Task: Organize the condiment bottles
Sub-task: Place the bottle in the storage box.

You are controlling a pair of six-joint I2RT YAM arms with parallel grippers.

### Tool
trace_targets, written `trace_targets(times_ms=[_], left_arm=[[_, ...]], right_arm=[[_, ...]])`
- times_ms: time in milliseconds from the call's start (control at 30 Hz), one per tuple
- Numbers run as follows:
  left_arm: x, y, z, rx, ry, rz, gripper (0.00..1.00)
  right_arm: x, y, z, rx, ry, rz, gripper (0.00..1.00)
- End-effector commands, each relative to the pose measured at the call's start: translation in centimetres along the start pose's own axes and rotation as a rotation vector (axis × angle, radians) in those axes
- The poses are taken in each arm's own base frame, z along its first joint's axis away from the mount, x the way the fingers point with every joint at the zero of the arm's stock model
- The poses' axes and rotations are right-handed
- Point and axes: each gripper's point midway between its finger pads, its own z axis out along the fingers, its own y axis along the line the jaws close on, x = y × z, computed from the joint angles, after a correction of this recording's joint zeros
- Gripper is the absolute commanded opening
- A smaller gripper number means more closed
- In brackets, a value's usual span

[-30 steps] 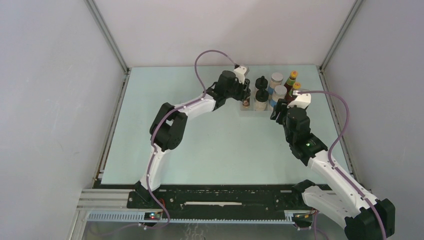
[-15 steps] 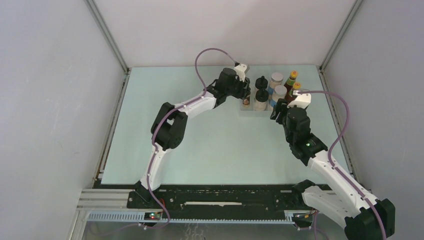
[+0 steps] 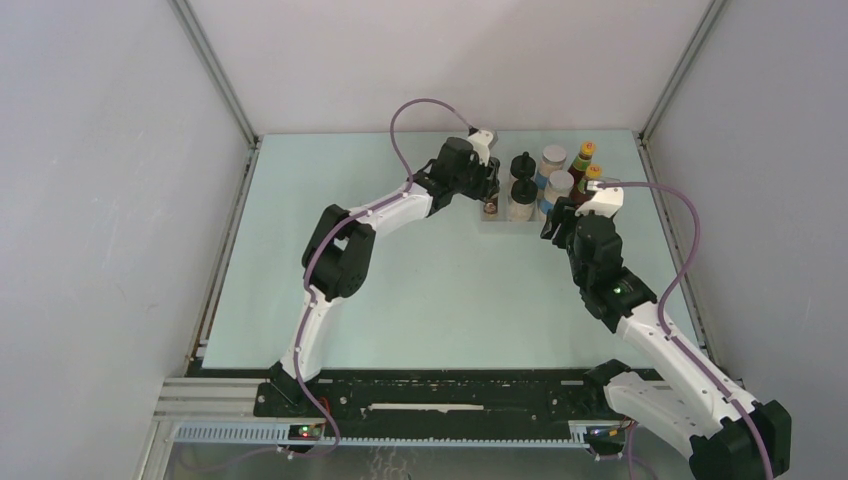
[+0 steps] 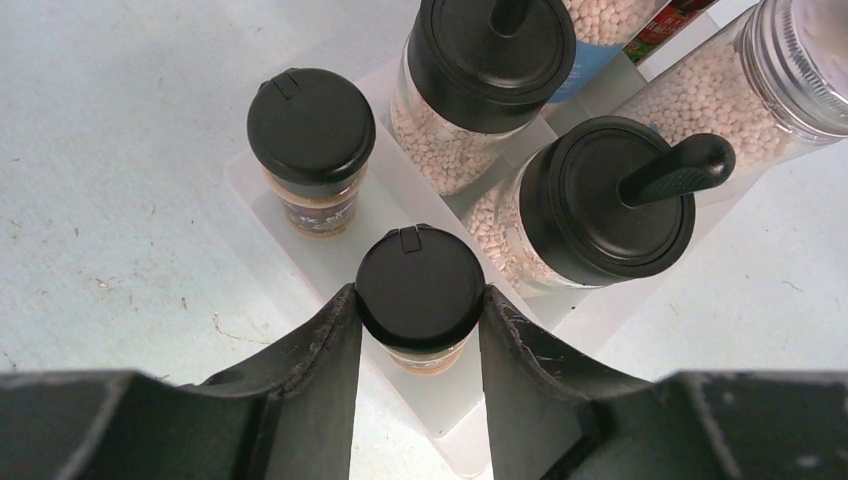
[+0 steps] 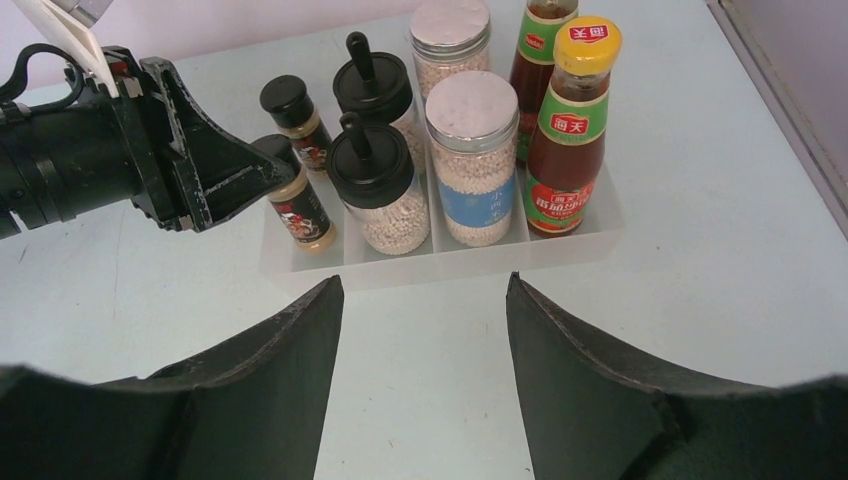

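Note:
A white tray point(image 5: 450, 265) holds the condiment bottles in pairs: two red sauce bottles point(image 5: 585, 110) with yellow caps, two grey-lidded blue-labelled jars point(image 5: 472, 110), two black-lidded pale jars point(image 5: 370, 165) and two tiny dark jars. My left gripper point(image 4: 418, 300) is shut on the cap of the near tiny dark jar point(image 4: 420, 285), which stands upright in the tray's near-left compartment point(image 3: 491, 207). The other tiny dark jar point(image 4: 310, 125) stands just behind it. My right gripper point(image 5: 420, 290) is open and empty, raised over the table just in front of the tray.
The tray point(image 3: 497, 226) sits at the far right of the pale green table point(image 3: 400, 290). White walls and metal frame posts close in the table on three sides. The left arm reaches across the table's middle to the tray.
My left gripper stayed in place over the tiny dark jar. The right arm has not moved.

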Motion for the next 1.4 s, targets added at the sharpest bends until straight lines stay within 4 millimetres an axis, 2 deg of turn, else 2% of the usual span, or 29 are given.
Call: trace_targets(times_ms=[0,133,433,733,967,1367], left_arm=[[-3.1,-0.1,-0.2,-0.005,-0.067,-0.019,0.06],[-3.1,-0.2,-0.2,-0.006,-0.067,-0.022,0.00],[-3.9,-0.4,-0.1,-0.025,-0.087,0.021,0.00],[-5.3,0.0,-0.3,-0.030,-0.090,0.192,0.00],[-5.5,0.0,-0.1,-0.018,-0.081,0.281,0.00],[-5.2,-0.9,0.1,0.019,-0.069,0.281,0.04]], right_arm=[[-3.0,0.5,-0.4,-0.018,-0.076,0.039,0.69],[-3.0,0.5,-0.5,-0.019,-0.077,0.042,0.69],[-3.0,0.6,-0.6,-0.022,-0.075,0.046,0.69],[-2.9,1.0,-0.6,-0.035,-0.073,0.048,0.69],[-2.8,1.0,-0.6,-0.035,-0.071,0.045,0.69],[-2.7,1.2,-0.5,-0.041,-0.065,0.045,0.69]])
